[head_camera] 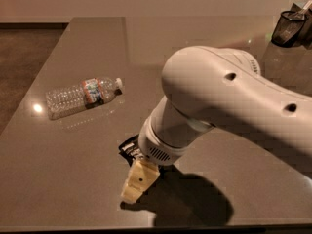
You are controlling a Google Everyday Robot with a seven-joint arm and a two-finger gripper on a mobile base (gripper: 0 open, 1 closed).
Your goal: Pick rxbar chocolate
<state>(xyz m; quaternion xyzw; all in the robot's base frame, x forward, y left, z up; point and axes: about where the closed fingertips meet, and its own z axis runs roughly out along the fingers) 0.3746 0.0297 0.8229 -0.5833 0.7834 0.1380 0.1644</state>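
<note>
The rxbar chocolate [127, 148] is a black wrapper lying flat on the grey table [204, 38], near its front edge. Only its left end shows; the rest is hidden under my arm. My gripper [133, 193] is down at the table surface right over the near end of the bar, its tan tip pointing toward the front edge. The big white arm [229, 101] reaches in from the right and hides the spot where the gripper meets the bar.
A clear plastic water bottle [80, 96] lies on its side to the left, well apart from the bar. A black mesh holder [290, 26] stands at the far right corner. The table's front edge runs just below the gripper; floor lies beyond the left edge.
</note>
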